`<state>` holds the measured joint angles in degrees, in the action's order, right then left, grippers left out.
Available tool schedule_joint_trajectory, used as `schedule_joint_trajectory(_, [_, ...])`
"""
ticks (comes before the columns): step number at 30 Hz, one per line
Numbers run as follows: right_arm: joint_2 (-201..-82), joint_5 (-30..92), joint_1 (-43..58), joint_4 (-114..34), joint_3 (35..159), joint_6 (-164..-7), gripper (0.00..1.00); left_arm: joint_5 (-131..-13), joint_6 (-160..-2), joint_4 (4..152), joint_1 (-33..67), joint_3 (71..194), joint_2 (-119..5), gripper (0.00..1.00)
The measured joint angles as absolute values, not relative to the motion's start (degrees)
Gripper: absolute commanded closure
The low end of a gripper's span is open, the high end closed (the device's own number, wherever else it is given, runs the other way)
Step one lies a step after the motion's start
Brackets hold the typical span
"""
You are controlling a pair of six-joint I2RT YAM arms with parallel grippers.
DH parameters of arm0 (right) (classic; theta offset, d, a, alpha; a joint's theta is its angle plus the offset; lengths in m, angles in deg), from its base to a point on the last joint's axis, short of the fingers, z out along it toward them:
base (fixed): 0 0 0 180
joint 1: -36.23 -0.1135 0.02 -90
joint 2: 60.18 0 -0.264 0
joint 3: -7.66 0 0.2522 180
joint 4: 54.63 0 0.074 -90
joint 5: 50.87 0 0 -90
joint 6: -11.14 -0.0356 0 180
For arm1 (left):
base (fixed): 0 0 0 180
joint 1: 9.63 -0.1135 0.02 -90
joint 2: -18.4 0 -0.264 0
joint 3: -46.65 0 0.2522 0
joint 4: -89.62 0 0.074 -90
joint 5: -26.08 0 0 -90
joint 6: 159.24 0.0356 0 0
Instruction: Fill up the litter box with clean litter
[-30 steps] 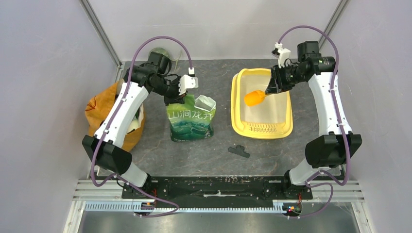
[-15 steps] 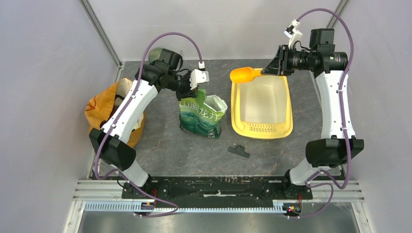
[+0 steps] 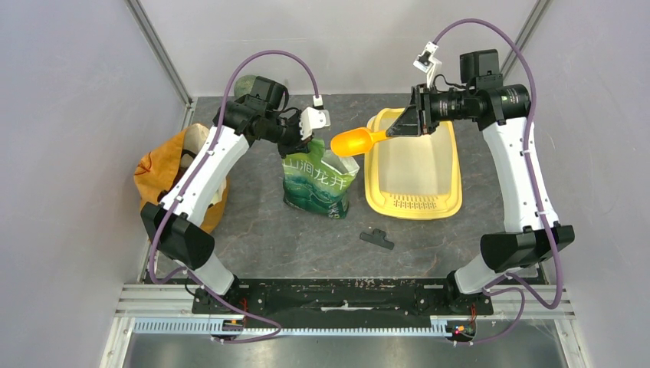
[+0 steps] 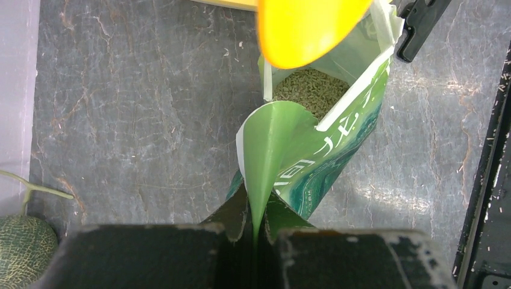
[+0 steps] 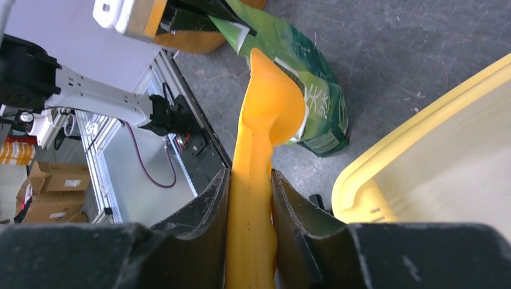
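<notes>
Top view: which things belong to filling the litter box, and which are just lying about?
In use: large yellow plastic litter tray; green printed pouch, open; olive-green litter granules inside it; orange plastic scoop.
Lying about: orange-yellow bag; small black clip; round green melon.

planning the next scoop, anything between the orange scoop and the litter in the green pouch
Nothing visible does. The left gripper pinches the top edge of the green pouch, whose mouth gapes open, and the clean litter shows inside. The orange scoop, clamped in the right gripper, hangs by that opening.
</notes>
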<state>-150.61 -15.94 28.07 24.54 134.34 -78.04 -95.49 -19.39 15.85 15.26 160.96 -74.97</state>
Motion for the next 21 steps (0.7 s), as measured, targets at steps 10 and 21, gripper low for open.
schedule_joint_trajectory(10, [-150.7, -7.1, 22.8, 30.8, 134.1, -71.4, 1.00, -95.4, -20.7, 16.0, 15.4, 161.0, -75.0, 0.98])
schedule_joint_trajectory(21, [-159.3, 7.4, 12.2, 28.3, 137.6, -73.2, 1.00, -94.0, -26.3, 24.8, 16.4, 157.6, -74.9, 0.98])
